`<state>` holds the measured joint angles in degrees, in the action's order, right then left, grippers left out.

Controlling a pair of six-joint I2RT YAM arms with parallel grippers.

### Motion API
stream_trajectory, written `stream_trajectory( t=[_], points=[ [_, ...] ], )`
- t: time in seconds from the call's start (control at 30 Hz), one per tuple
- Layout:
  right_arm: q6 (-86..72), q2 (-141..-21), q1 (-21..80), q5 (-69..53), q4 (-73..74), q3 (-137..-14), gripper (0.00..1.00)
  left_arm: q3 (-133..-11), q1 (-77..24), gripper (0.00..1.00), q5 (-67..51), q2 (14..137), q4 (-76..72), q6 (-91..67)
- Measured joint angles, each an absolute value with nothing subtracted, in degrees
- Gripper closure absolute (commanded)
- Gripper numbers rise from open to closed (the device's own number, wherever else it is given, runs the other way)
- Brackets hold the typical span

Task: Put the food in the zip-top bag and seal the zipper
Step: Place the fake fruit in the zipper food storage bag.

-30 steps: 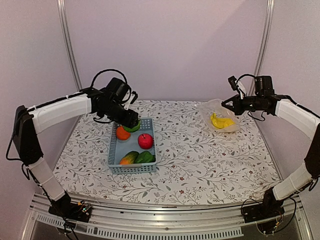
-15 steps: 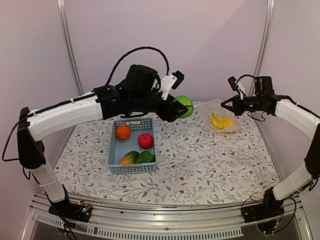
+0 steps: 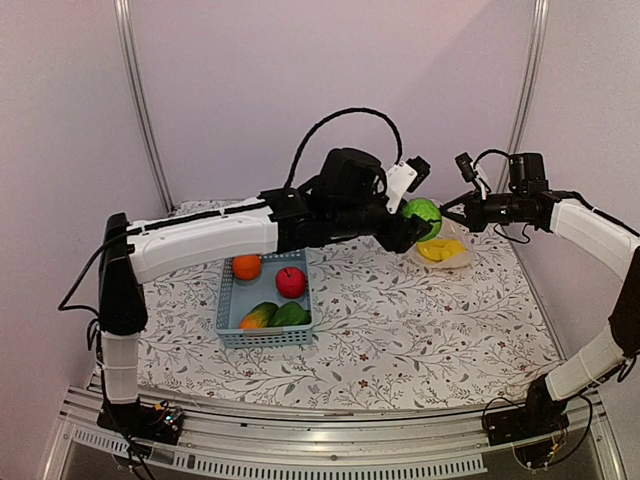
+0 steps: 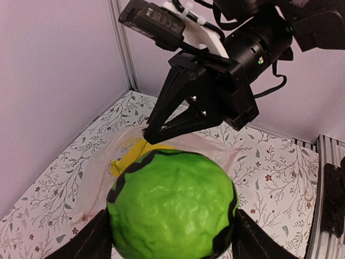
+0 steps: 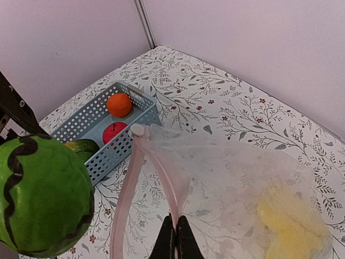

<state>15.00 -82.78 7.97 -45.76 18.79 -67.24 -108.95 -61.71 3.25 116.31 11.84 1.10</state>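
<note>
At the left of the flower-printed table (image 3: 400,330) sits a light blue plastic lattice basket (image 3: 264,339). It holds a round orange toy fruit (image 3: 246,266), a glossy red toy apple (image 3: 291,282), a yellow-and-green toy piece (image 3: 258,316) and a dark green toy piece (image 3: 292,314).

Right of it, your left gripper (image 3: 413,228) reaches across the far side. Its jaws are clamped wide on a round, glossy green toy fruit (image 4: 172,208) with a black wavy line, raised just beside the mouth of the clear, crinkly zip-top bag (image 5: 237,172). The bag lies at the far right with a yellow toy banana (image 5: 291,221) inside. Your right gripper (image 5: 173,237), jaws pressed together, pinches the pale pinkish zipper (image 5: 125,199) strip and lifts it.

The mouth is held at one point only and looks like a narrow loop, while the green toy fruit is broad. If you release short of the opening, it will likely strike the strip and roll away across the table. Pushing in further could drag the strip out of the pinch or knock the two grippers together, since they sit very close.

There is one basket with four food pieces in it, one piece in the left gripper, and one yellow piece in the bag, though you cannot tell if more lie beneath it. There is also one bag, one zipper and two grippers.
</note>
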Motion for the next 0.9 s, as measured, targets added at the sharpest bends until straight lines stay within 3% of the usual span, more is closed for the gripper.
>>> stream_trajectory(
  t=[0.33, 0.57, 0.9],
  points=[
    [14.55, -82.76, 7.97, -46.7, 18.79, -67.22, 1.0, -119.96, -62.63, 0.25, 10.48, 127.13, 14.7, 2.66],
    [14.52, -82.76, 7.97, -46.87, 18.79, -67.2, 1.0, -120.49, -62.63, 0.07, 12.58, 127.59, 15.51, 3.38],
    [14.39, -82.76, 7.97, -46.87, 18.79, -67.11, 1.0, -119.17, -62.63, 0.05, 12.6, 125.8, 14.28, 3.9]
  ],
)
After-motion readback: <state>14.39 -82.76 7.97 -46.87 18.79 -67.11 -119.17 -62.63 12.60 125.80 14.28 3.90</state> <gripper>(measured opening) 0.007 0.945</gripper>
